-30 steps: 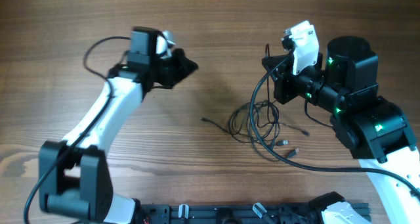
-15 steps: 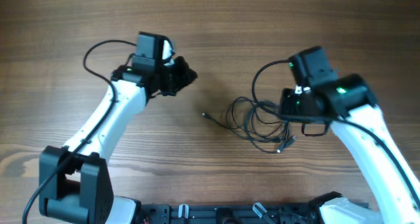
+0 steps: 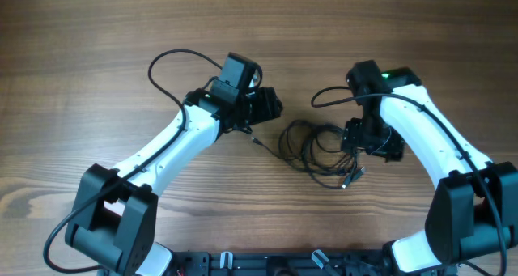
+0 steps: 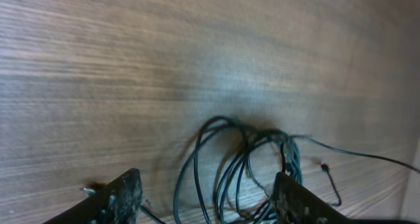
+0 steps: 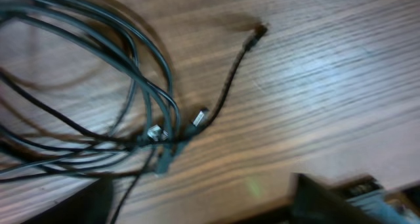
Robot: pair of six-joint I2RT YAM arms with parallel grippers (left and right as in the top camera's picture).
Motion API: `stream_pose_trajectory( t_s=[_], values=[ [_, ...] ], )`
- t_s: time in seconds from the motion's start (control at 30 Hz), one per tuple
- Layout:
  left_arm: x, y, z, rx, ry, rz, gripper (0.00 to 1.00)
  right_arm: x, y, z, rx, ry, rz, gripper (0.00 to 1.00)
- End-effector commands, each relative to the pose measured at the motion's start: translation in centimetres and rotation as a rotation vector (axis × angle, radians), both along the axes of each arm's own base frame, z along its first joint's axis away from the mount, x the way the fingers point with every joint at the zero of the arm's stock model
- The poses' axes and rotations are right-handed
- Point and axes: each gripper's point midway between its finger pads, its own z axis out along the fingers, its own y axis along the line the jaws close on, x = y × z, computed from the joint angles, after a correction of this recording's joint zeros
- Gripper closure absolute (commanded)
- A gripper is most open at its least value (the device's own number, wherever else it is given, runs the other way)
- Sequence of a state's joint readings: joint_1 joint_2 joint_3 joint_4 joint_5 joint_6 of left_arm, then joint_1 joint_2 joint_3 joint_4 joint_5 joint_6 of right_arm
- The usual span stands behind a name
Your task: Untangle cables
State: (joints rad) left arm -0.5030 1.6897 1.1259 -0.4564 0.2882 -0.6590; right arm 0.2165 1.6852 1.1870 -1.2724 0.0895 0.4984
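Lies flat on the brown wooden surface as one tangled bundle of thin black cables, strands too entwined to count, just ahead of the left end effector and just beside the right end effector, both two spread apart, clamped on nothing.

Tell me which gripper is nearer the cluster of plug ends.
Right. The right gripper hovers just beyond the plug ends, over the right edge of the cable bundle; the left gripper sits past the bundle's opposite side.
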Motion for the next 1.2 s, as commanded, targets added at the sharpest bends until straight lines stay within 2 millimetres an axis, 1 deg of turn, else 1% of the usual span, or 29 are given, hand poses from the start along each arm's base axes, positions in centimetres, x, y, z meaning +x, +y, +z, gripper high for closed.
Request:
stream_pose_trajectory(
  t_s=[0.0, 0.03, 0.07, 0.1, 0.17, 0.2, 0.27, 0.3, 0.33, 0.37, 0.4, 0.47, 0.5, 0.57, 0.67, 0.8, 0.87, 0.93, 0.97, 1.0, 1.03, 1.07, 1.1, 1.13, 1.17],
  values=[
    [0.6, -0.8, 1.0, 0.039, 0.001, -0.052, 0.32, 1.2, 1.0, -0.7, 0.177, -0.012, -0.02, 0.0],
    [0.9, -1.2, 1.5, 0.051, -0.004, -0.082, 0.3, 1.9, 1.6, -0.7, 0.25, -0.038, -0.022, 0.0],
    [1.0, -2.2, 1.9, 0.046, -0.016, -0.129, 0.31, 2.8, 2.4, -0.7, 0.312, -0.072, -0.015, 0.0],
    [0.9, -3.2, 2.1, 0.034, -0.027, -0.155, 0.33, 3.3, 2.8, -0.6, 0.337, -0.09, -0.009, 0.0],
    [0.4, -5.0, 1.9, 0.029, -0.053, -0.199, 0.37, 4.0, 3.1, -0.6, 0.354, -0.119, -0.002, 0.0],
    [-0.6, -7.0, 0.0, 0.073, -0.06, -0.25, 0.38, 4.5, 2.8, -0.7, 0.342, -0.139, 0.003, 0.0],
    [-1.5, -8.2, -1.4, 0.094, -0.059, -0.3, 0.4, 4.8, 2.5, -0.7, 0.331, -0.152, -0.001, 0.02],
    [-2.0, -8.9, -2.3, 0.108, -0.063, -0.345, 0.4, 4.9, 2.3, -0.7, 0.331, -0.156, -0.008, 0.05],
    [-2.7, -9.6, -3.4, 0.124, -0.058, -0.388, 0.42, 4.9, 2.0, -0.7, 0.33, -0.155, -0.013, 0.12],
    [-3.3, -9.9, -4.4, 0.138, -0.041, -0.402, 0.47, 4.9, 1.8, -0.7, 0.33, -0.155, -0.016, 0.2],
    [-3.8, -10.0, -5.1, 0.149, -0.025, -0.414, 0.5, 5.0, 1.5, -0.8, 0.33, -0.158, -0.023, 0.24],
    [-4.4, -9.9, -6.4, 0.178, 0.001, -0.422, 0.53, 5.2, 0.9, -1.0, 0.329, -0.167, -0.043, 0.4],
    [-4.2, -9.6, -6.8, 0.202, -0.002, -0.413, 0.53, 5.1, 0.8, -1.2, 0.328, -0.167, -0.046, 0.45],
    [-3.4, -8.7, -7.5, 0.261, -0.022, -0.385, 0.55, 5.0, 0.8, -1.6, 0.328, -0.167, -0.046, 0.46],
    [-4.2, -8.9, -9.3, 0.282, 0.011, -0.405, 0.61, 5.1, 1.0, -2.3, 0.337, -0.181, -0.045, 0.46],
    [-4.8, -9.3, -9.8, 0.288, 0.017, -0.421, 0.7, 5.2, 1.0, -2.3, 0.338, -0.185, -0.043, 0.46],
    [-5.2, -9.0, -10.1, 0.297, 0.029, -0.424, 0.7, 5.2, 1.0, -2.3, 0.339, -0.188, -0.043, 0.46],
    [-5.4, -8.0, -11.3, 0.342, 0.036, -0.414, 0.7, 5.4, 1.0, -2.3, 0.342, -0.193, -0.042, 0.47],
    [-5.3, -7.3, -12.1, 0.374, 0.031, -0.401, 0.8, 5.4, 1.0, -2.3, 0.342, -0.195, -0.042, 0.46],
    [-5.1, -6.9, -12.3, 0.401, 0.02, -0.39, 0.93, 5.4, 1.0, -2.3, 0.342, -0.195, -0.041, 0.46],
    [-4.4, -6.3, -12.3, 0.439, -0.008, -0.37, 0.96, 5.4, 1.0, -2.3, 0.342, -0.195, -0.041, 0.45],
    [-3.1, -5.7, -11.6, 0.488, -0.062, -0.337, 0.96, 5.5, 1.1, -2.2, 0.348, -0.197, -0.034, 0.45],
    [-2.1, -5.4, -10.6, 0.518, -0.108, -0.31, 0.96, 5.5, 1.8, -2.1, 0.39, -0.201, 0.005, 0.43],
    [-0.4, -5.0, -8.0, 0.551, -0.186, -0.262, 0.96, 5.6, 2.7, -1.8, 0.445, -0.207, 0.035, 0.43],
    [0.7, -4.9, -5.7, 0.561, -0.255, -0.231, 0.96, 5.7, 2.9, -1.7, 0.461, -0.211, 0.04, 0.43]
  ],
)
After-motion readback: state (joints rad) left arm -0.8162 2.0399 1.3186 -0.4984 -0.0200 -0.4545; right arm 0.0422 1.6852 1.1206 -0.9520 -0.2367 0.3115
